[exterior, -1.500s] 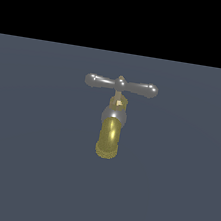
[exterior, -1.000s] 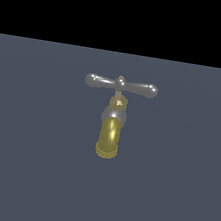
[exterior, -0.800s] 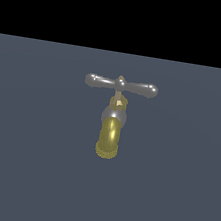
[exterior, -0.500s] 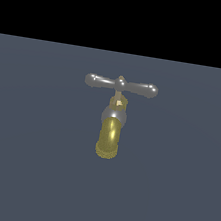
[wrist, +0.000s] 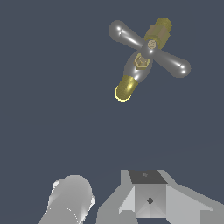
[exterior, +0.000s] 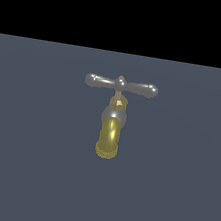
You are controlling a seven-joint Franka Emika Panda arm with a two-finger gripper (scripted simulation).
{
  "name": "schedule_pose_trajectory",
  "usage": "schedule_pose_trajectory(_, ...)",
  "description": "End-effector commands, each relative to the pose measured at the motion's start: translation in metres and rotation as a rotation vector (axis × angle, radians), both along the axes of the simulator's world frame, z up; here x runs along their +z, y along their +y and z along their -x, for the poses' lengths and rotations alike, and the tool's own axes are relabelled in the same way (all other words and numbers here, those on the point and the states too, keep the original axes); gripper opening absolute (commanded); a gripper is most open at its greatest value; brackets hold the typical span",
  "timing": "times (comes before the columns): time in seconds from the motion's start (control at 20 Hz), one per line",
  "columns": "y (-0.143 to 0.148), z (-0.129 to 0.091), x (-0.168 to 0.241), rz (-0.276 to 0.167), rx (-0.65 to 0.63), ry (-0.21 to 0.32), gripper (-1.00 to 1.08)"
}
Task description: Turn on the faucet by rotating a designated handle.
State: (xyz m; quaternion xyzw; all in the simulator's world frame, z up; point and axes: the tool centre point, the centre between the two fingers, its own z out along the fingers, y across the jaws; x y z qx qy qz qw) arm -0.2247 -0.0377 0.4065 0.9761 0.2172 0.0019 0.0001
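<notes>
The faucet (exterior: 110, 132) stands alone on a dark grey surface, its golden-brass spout curving toward the camera in the exterior view. The handle (exterior: 121, 85), a glossy grey crossbar with bulbous ends and a brass-tipped hub, lies level across the top. In the wrist view the faucet (wrist: 131, 78) is seen from above, with the handle (wrist: 149, 48) lying diagonally over it. Grey parts of my gripper (wrist: 148, 194) show at the picture's edge, well apart from the faucet and touching nothing. Its fingertips show at the bottom. The gripper is absent from the exterior view.
The dark grey floor (exterior: 32, 171) spreads flat around the faucet, under a black band at the back. A pale grey cylinder of the arm (wrist: 70, 201) sits beside the gripper parts in the wrist view.
</notes>
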Motion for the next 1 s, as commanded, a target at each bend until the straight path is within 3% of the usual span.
schedule_pose_trajectory(0.0,-0.008,-0.005,-0.012,0.001,0.059,0.000,-1.00)
schedule_pose_trajectory(0.95,-0.053,-0.060,-0.105,0.006,0.490,0.002,-1.00)
